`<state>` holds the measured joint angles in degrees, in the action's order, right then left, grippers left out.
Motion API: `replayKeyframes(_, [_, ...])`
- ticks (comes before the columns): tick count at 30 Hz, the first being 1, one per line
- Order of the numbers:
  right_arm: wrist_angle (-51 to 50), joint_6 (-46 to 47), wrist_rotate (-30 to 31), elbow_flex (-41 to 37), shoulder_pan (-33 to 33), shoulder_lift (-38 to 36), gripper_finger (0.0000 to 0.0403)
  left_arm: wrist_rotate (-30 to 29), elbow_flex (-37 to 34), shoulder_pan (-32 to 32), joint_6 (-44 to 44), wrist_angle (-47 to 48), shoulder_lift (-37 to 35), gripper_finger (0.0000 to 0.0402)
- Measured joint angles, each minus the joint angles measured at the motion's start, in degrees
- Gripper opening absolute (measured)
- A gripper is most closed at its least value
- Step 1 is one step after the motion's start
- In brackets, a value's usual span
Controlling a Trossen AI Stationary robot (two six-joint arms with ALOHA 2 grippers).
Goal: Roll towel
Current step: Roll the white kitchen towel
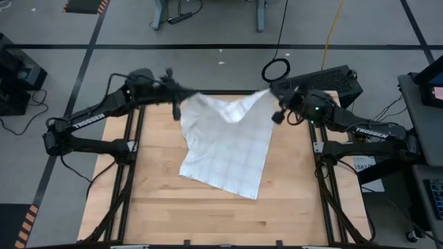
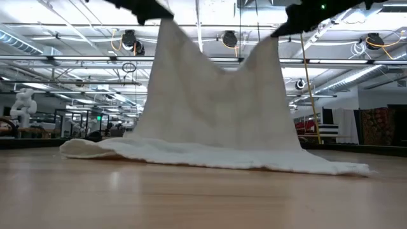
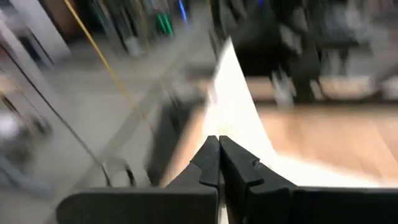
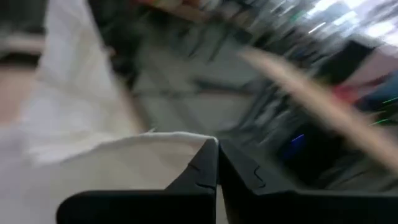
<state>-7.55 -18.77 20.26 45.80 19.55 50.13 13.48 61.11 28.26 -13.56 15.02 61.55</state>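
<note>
Near edge of towel (image 1: 225, 162) lies crumpled on wooden surface (image 1: 201, 214), mid-width. Rest of cloth rises toward far side, hanging between two lifted corners, sagging in middle. Left gripper (image 1: 176, 97) above far-left of surface, fingers (image 3: 208, 163) pinched closed on one corner. Right gripper (image 1: 275, 104) above far-right, fingers (image 4: 205, 167) closed on other corner.

This was a robotics lab or industrial workshop hall. A wooden bench (image 1: 221, 214) stood on a grey concrete floor (image 1: 208, 66) marked with dark tape lines (image 1: 90, 52) and hazard striping (image 1: 28, 225). Cables (image 1: 332, 28) trailed across the floor. Beyond the bench, exposed ceiling trusses (image 2: 76, 60), hanging lamps (image 2: 230, 39) and strip lighting filled a wide open hall.
</note>
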Motion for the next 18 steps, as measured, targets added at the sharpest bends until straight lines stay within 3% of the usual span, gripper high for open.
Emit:
replayKeyframes(3, [-7.3,2.9,-6.3,0.0,0.0,0.2,0.0,-0.1,-2.5,-2.0,0.5,6.1,-0.6,0.0001])
replayKeyframes(7, [-11.0,1.4,-15.5,-0.1,0.0,0.3,0.0,-0.1,-5.5,-4.9,-1.1,5.9,-1.4,0.0001])
replayKeyframes(12, [-7.5,-3.2,-17.7,-0.1,1.3,0.3,0.0,-0.6,-6.0,-4.6,-7.0,-1.0,-1.4,0.0001])
replayKeyframes(18, [-1.8,-3.0,-21.5,-0.1,4.8,0.4,0.0,-5.5,-6.0,1.1,-10.6,-7.3,-1.2,0.0006])
